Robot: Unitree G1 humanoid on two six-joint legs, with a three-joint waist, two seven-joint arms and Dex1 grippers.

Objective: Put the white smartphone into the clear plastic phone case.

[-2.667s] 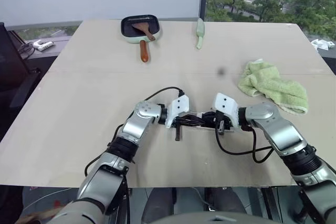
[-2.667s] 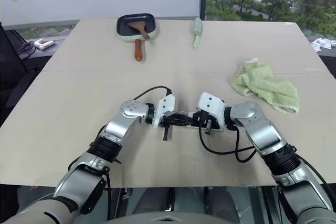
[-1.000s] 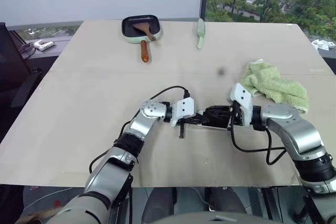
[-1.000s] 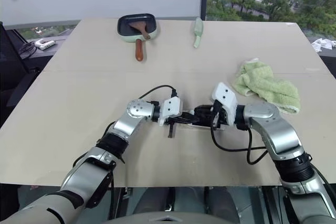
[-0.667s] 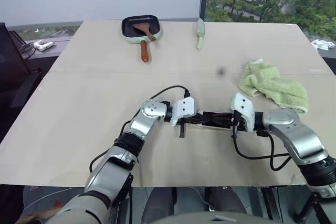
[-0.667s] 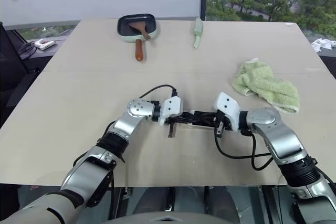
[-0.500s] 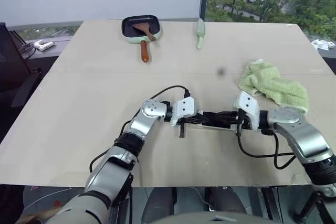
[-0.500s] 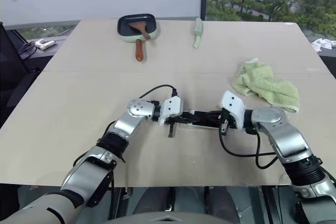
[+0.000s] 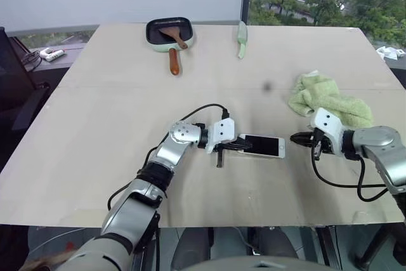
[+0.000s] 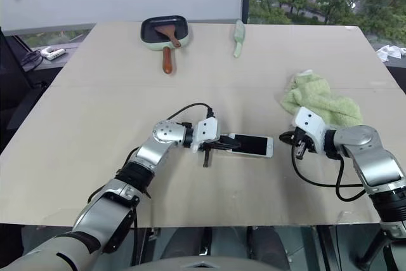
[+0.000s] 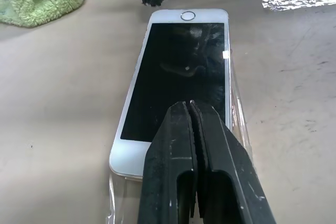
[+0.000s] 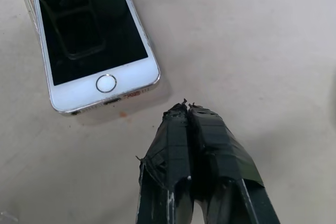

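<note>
White phone (image 9: pixel 261 146) lies screen-up near table (image 9: pixel 114 106) centre, lying on the clear case (image 11: pixel 237 109), not seated in it; you can see the case edge along its long side and past its near end in the left wrist view. Your left gripper (image 9: pixel 235 146) is pressed together, tips over the phone's 9 o'clock end, holding nothing. Your right gripper (image 9: pixel 298 138) is also pressed together, empty, just off the phone's 3 o'clock end, not touching it. Green cloth (image 9: pixel 330 101) sits at 2 o'clock from the phone. Pan (image 9: pixel 169 32) with spatula (image 9: pixel 172 35) is at 11 o'clock, far edge.
</note>
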